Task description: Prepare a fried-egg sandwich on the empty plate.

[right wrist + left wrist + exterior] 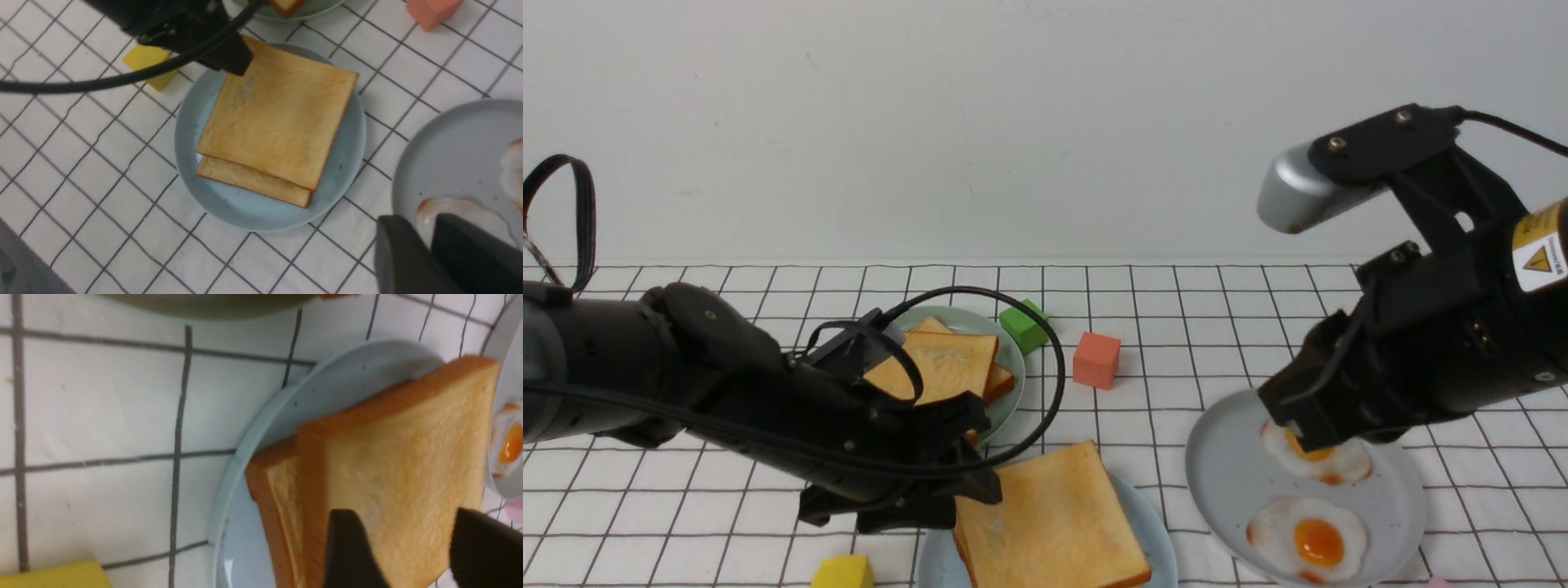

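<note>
A sandwich (278,114) of two toast slices is lying on the light-blue plate (245,216) at the near middle of the desk (727,327), its top slice sitting askew. The left claw (408,547) is hovering at the sandwich, fingers apart. The right claw (425,245) is hanging above the grey plate (1217,457) of fried eggs (1308,539), its fingers close together, gripping nothing visible.

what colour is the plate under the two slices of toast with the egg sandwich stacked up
Light blue.
</note>
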Robot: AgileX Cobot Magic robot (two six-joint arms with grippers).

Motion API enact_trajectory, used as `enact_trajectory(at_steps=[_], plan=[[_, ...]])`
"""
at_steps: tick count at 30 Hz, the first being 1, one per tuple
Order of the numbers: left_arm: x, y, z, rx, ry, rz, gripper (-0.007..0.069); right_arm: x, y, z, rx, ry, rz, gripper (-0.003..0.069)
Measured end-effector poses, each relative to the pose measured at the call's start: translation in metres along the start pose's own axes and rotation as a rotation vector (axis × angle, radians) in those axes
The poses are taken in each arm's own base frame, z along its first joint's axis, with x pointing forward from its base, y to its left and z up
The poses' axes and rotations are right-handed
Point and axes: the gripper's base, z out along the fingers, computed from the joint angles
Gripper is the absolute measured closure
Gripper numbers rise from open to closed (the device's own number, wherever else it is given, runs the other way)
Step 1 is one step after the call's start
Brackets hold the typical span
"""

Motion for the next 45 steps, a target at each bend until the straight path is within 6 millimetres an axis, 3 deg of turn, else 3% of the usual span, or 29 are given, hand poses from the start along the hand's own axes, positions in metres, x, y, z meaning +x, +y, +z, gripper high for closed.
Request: enact_trajectory(at_steps=[2,6,10,14,17,18,22,28,31,32,37,40,45], plan=[[0.002,0.0,0.0,-0.006,0.022,0.013,0.0141,0.001,-0.003,-0.01,0.04,-0.028,0.035,0.0662],[0.006,-0.004,-0.013,-0.023,0.024,0.042,0.0034,0.01,-0.004,-0.044,0.087,-0.11,0.092,0.0669],[0.01,-0.013,-0.039,-0.033,-0.027,0.08,0.0018,0.03,-0.001,-0.077,0.073,-0.235,0.161,0.0669],[0.024,-0.026,-0.077,-0.032,-0.073,0.177,0.0055,0.07,-0.002,-0.097,0.057,-0.423,0.18,0.0669],[0.037,-0.032,-0.101,-0.026,-0.089,0.242,0.0094,0.1,-0.004,-0.097,0.05,-0.508,0.173,0.0669],[0.051,-0.037,-0.122,-0.012,-0.089,0.286,0.0136,0.121,-0.005,-0.095,0.041,-0.589,0.163,0.0669],[0.087,-0.04,-0.159,0.012,-0.07,0.353,0.025,0.166,-0.011,-0.085,0.059,-0.763,0.107,0.0665],[0.16,-0.021,-0.204,0.082,-0.136,0.338,0.0554,0.209,-0.018,-0.064,0.132,-0.937,-0.022,0.0663],[0.188,-0.011,-0.218,0.14,-0.223,0.301,0.0638,0.217,-0.02,-0.059,0.147,-0.975,-0.051,0.0662],[0.202,-0.005,-0.226,0.179,-0.285,0.297,0.0638,0.219,-0.02,-0.057,0.15,-0.976,-0.057,0.0662],[0.237,0.013,-0.245,0.29,-0.52,0.335,0.0638,0.22,-0.021,-0.052,0.153,-0.961,-0.058,0.0659],[0.248,0.023,-0.254,0.302,-0.676,0.389,0.0638,0.22,-0.021,-0.052,0.154,-0.962,-0.06,0.0656],[0.245,0.034,-0.262,0.187,-0.832,0.454,0.0638,0.22,-0.021,-0.052,0.154,-0.963,-0.06,0.0653]])
